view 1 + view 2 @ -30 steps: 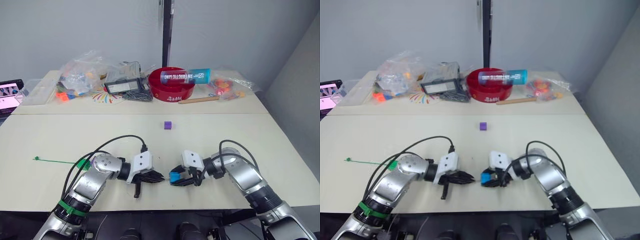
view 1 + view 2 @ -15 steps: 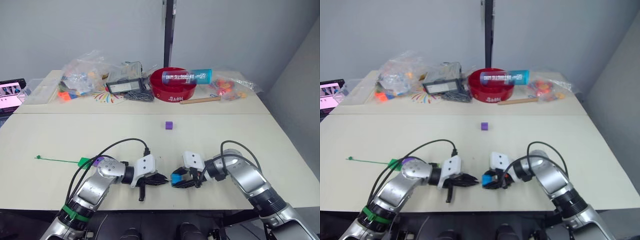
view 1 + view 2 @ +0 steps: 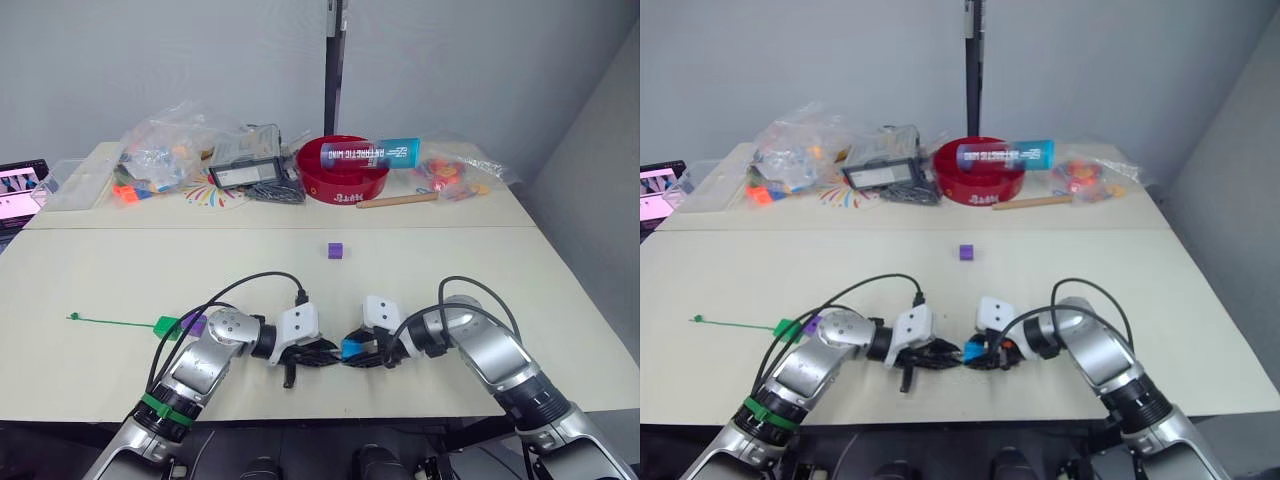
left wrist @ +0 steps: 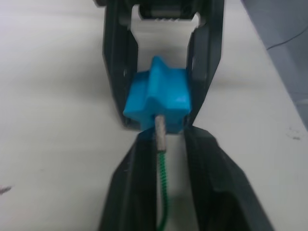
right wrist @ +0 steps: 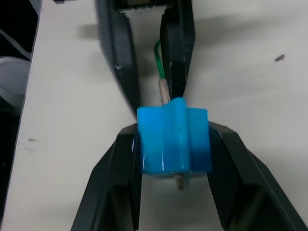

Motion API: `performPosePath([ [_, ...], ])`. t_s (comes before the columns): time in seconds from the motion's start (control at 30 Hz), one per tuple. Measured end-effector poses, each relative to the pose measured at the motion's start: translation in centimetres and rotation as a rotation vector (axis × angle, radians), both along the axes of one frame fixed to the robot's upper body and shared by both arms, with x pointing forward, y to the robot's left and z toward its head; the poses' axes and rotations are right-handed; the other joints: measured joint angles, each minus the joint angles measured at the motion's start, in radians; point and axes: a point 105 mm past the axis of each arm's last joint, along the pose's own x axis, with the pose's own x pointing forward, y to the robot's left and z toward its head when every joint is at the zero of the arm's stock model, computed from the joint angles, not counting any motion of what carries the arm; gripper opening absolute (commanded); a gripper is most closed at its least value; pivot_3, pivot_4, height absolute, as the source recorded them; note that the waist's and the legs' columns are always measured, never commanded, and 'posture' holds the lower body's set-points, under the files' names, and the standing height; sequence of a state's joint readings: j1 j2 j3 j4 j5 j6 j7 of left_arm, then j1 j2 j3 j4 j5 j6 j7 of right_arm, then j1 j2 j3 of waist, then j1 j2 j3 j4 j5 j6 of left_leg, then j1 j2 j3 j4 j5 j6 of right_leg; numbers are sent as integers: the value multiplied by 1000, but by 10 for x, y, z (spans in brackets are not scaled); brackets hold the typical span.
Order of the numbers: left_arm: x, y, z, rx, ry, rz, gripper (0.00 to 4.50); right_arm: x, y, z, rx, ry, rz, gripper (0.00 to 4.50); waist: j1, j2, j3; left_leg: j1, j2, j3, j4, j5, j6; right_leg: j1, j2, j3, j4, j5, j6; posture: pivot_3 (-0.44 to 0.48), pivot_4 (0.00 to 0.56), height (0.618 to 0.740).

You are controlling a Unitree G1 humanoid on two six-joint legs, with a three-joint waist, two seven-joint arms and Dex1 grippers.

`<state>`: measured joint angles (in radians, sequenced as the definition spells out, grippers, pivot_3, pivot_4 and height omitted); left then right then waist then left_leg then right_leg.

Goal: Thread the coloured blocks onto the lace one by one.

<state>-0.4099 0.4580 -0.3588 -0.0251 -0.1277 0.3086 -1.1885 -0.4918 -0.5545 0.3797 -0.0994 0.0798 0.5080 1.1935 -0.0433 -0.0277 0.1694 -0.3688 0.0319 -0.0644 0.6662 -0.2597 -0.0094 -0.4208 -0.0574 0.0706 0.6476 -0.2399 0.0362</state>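
While the right end effector (image 3: 352, 352) clamps the blue block (image 5: 174, 139) steady, the left end effector (image 3: 322, 354) (now letting the lace (image 4: 162, 168) loose) has fed its tip through.

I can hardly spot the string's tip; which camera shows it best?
The right wrist view: the tip pokes out past the blue block. The left wrist view shows it entering the block; from the head views it is too small to see.
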Motion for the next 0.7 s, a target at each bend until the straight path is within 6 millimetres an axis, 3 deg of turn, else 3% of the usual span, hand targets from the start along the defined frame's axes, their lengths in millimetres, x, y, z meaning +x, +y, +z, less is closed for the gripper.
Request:
performPosePath([
  [0.1,0,1,2,-10,5,-2,2907,3,0,1,6,-16,-16,1354,1,0,0,0,0,0,0,0,0,0,0,0,0,0,0,0,150,731],
  [0.27,1,9,6,-4,15,4,2907,5,2,1,18,-29,-29,1354,-3,0,0,0,0,0,0,0,0,-1,0,0,0,0,0,0,150,731],
  [0.5,9,23,27,-8,-28,0,2907,4,5,0,30,-30,-11,1354,-3,0,0,-1,0,0,0,0,0,-1,0,0,0,0,0,0,150,731],
  [0.7,15,49,12,57,7,40,2907,5,5,0,36,-34,-7,1354,-2,0,0,-1,0,0,0,0,0,-1,0,0,0,0,0,0,150,731],
])
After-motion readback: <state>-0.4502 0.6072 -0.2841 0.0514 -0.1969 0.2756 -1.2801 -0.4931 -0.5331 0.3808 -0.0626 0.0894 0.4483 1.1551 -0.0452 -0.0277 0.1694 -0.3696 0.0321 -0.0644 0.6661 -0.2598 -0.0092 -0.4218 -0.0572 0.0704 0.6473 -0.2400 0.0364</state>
